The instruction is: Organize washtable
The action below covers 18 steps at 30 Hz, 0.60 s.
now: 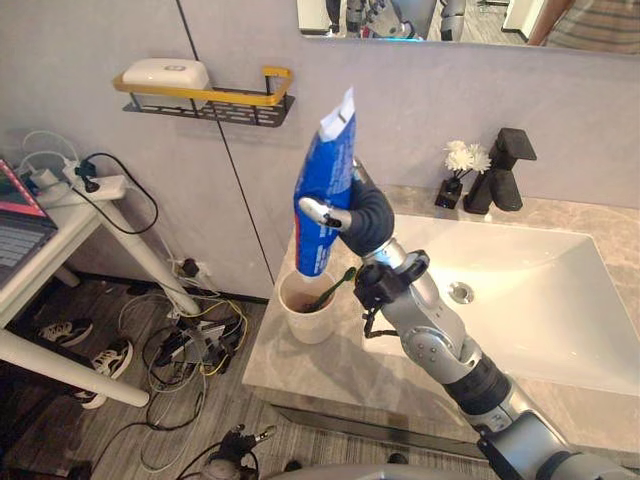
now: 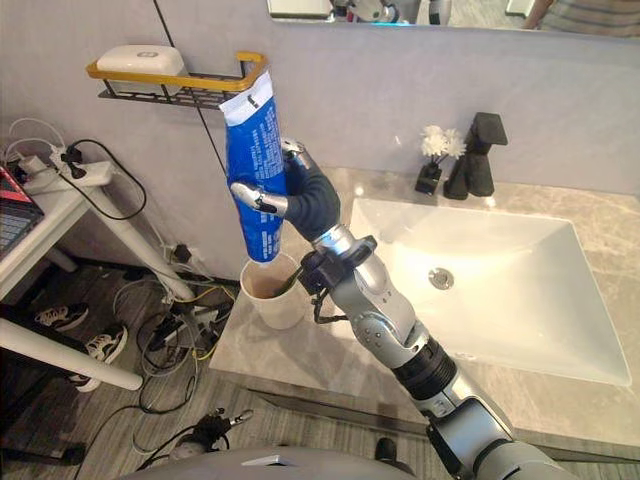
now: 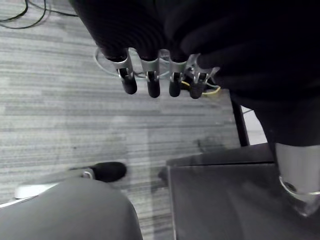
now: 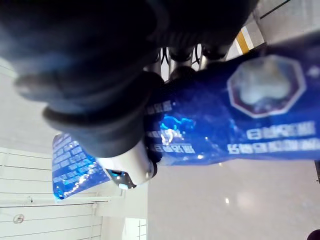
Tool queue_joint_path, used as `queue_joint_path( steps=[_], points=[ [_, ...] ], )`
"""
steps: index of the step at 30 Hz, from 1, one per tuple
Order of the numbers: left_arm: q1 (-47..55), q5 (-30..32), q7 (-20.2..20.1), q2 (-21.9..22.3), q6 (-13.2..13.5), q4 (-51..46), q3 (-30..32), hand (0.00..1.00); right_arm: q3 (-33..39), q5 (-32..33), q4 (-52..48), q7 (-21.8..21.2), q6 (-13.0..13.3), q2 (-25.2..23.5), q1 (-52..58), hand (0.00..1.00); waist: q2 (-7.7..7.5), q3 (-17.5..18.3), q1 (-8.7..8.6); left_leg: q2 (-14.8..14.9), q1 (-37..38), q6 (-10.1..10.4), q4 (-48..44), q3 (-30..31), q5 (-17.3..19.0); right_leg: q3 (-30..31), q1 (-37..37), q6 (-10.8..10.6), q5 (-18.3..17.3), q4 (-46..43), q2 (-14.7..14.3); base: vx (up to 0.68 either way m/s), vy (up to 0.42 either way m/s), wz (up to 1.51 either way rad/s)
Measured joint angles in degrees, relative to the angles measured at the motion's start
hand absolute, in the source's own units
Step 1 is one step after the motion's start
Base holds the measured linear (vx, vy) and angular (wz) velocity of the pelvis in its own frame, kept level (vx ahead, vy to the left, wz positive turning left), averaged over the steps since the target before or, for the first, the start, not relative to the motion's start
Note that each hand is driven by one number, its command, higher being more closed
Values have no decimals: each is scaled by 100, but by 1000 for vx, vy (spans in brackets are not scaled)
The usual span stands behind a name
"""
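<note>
In the left eye view, the right hand (image 1: 352, 215) is closed round a blue toothpaste tube (image 1: 325, 185) and holds it nearly upright, with the lower end just over the mouth of a beige cup (image 1: 308, 312). A toothbrush (image 1: 334, 286) leans in this cup, which stands on the marble surface (image 1: 330, 370) beside the white sink (image 1: 540, 290). In the left wrist view, the left hand (image 3: 150, 85) hangs over the grey floor (image 3: 60, 115), with fingers relaxed and holding nothing. In the right wrist view, the tube lies clamped in the right hand.
</note>
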<state>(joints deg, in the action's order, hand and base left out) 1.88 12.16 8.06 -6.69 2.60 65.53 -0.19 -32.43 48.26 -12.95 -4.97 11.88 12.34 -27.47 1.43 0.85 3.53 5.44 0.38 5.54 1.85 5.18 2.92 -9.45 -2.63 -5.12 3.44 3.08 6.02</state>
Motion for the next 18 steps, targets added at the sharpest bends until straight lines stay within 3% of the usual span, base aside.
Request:
queue_joint_path(
  steps=[18],
  points=[
    [-108,1,113,-28,-50,9,-438,0,-356,-329,221,107,-137,0,0,100,10,-7,11,0,-4,-1,3,60,1,-56,34,-2,-23,-2,3,3,-1,1]
  ],
)
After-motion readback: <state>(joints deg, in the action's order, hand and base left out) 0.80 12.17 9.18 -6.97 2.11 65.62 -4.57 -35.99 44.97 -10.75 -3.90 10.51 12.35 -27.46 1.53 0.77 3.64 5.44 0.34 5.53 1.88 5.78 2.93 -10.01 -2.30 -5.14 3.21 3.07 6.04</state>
